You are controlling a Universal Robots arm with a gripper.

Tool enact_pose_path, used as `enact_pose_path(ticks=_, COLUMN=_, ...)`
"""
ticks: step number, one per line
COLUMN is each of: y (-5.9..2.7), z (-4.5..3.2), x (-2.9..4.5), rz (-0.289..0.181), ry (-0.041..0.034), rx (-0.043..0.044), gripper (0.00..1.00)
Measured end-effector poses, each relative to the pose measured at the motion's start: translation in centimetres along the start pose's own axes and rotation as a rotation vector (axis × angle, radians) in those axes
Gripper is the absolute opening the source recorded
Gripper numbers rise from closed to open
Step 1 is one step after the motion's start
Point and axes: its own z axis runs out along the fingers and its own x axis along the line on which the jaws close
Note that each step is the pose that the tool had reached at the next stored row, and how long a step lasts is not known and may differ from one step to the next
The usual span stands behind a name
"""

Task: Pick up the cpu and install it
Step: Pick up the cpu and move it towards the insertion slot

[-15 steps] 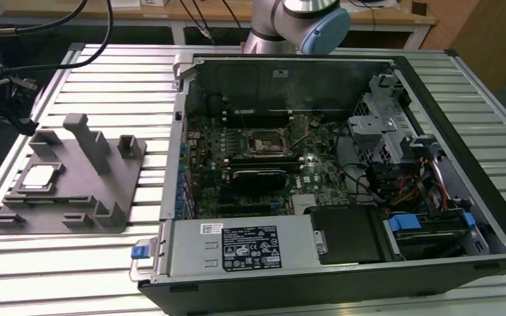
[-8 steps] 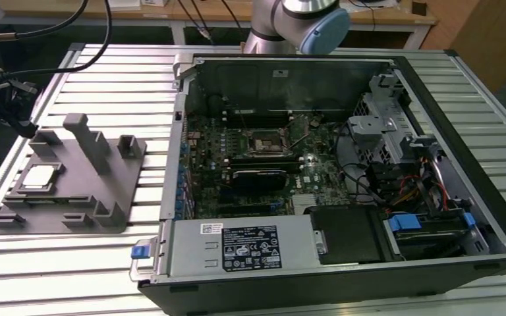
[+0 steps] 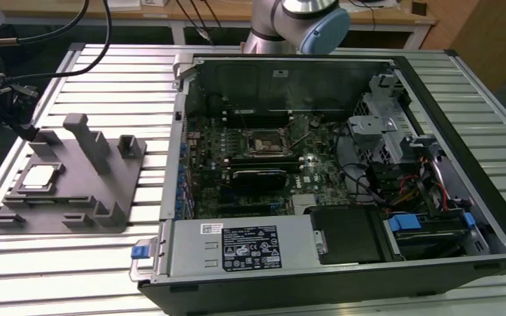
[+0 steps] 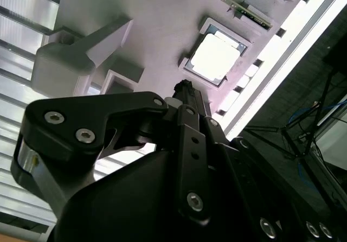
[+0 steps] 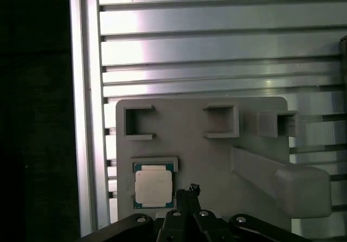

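Nearest in the exterior view sits an open black computer case [image 3: 323,289], its square socket [image 3: 265,141] exposed. To the exterior view's left, on the ribbed metal table [image 3: 68,263], a matte grey fixture [image 3: 77,197] with upright posts carries the cpu [image 3: 42,178] flat in a recess. In the second wrist view the black gripper [image 4: 185,86], tips drawn together and holding nothing, hangs near the glaring silver cpu [image 4: 216,57]. The first wrist view adds the chip's green rim.

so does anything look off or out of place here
Nothing stands out. The cpu lies flat and square in its recess on the grey fixture, with no damage that shows. The claw is poised near it. The computer case lies open, with nothing spilled or askew.
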Motion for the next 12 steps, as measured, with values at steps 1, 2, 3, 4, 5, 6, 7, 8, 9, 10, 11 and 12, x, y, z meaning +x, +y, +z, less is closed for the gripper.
enact_pose_path(ticks=1, y=0.0, z=0.09, x=0.02, rz=0.0, ry=0.0, rx=0.0, gripper=0.11)
enact_pose_path(ticks=2, y=-0.01, z=0.19, x=0.04, rz=0.0, ry=0.0, rx=0.0001, gripper=0.11)
enact_pose_path(ticks=3, y=-0.02, z=0.29, x=0.07, rz=0.0, ry=0.0, rx=0.0001, gripper=0.11)
enact_pose_path(ticks=4, y=-0.02, z=0.39, x=0.09, rz=0.0, ry=0.0, rx=0.0001, gripper=0.11)
enact_pose_path(ticks=5, y=-0.03, z=0.49, x=0.12, rz=0.0, ry=0.0001, rx=0.0001, gripper=0.11)
enact_pose_path(ticks=6, y=-0.04, z=0.59, x=0.15, rz=0.0, ry=0.0001, rx=0.0001, gripper=0.11)
enact_pose_path(ticks=7, y=-0.05, z=0.69, x=0.17, rz=0.0, ry=0.0001, rx=0.0001, gripper=0.11)
enact_pose_path(ticks=8, y=-0.06, z=0.79, x=0.2, rz=0.0, ry=0.0001, rx=0.0001, gripper=0.11)
enact_pose_path(ticks=9, y=-0.07, z=0.89, x=0.23, rz=0.0, ry=0.0001, rx=0.0001, gripper=0.11)
enact_pose_path(ticks=10, y=-0.08, z=0.98, x=0.26, rz=0.0, ry=0.0001, rx=0.0001, gripper=0.11)
enact_pose_path(ticks=11, y=-0.09, z=1.06, x=0.29, rz=0.0, ry=0.0001, rx=0.0001, gripper=0.11)
enact_pose_path(ticks=12, y=-0.11, z=1.14, x=0.31, rz=0.0, ry=0.0001, rx=0.0002, gripper=0.11)
